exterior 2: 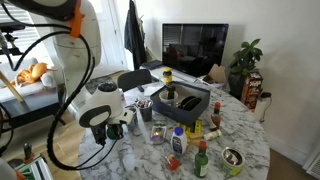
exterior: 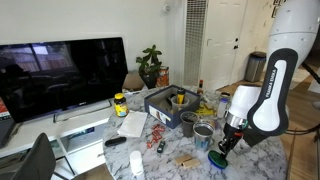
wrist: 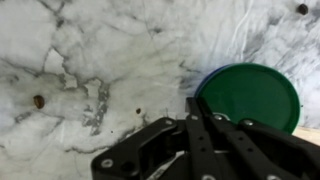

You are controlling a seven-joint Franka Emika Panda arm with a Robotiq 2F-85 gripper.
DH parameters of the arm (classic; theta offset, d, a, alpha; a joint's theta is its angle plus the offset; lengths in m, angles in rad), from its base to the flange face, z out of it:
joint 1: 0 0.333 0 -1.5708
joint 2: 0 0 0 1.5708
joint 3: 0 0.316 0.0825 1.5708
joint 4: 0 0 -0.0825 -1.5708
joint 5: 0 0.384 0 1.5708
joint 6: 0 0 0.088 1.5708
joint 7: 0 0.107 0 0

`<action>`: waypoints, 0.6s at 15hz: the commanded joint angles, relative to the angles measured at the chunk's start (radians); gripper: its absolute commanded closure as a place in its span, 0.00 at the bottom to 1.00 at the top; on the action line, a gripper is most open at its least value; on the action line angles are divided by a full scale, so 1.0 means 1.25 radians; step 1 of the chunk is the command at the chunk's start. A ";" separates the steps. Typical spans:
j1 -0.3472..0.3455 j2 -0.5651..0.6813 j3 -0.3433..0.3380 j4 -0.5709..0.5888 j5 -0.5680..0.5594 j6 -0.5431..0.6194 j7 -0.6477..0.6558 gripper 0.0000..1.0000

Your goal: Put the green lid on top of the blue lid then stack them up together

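In the wrist view the green lid (wrist: 252,98) is tilted at the right. A thin blue rim, the blue lid (wrist: 200,88), shows under its left edge, so the green one is above it. My gripper (wrist: 193,103) is shut, its two fingers close together. The fingertips stand right at the left edge of the green lid; I cannot tell if they touch. In an exterior view the gripper (exterior: 223,148) hangs low over the table's near corner, just above the blue lid.
Two grey metal cups (exterior: 204,133) (exterior: 189,122) stand just behind the gripper. A grey box (exterior: 165,100) of items, bottles and a yellow-lidded jar (exterior: 120,103) crowd the table's middle. Wooden blocks lie close to the lids.
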 commanded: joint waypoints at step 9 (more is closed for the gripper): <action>-0.197 0.038 0.153 0.000 -0.118 -0.051 -0.071 0.99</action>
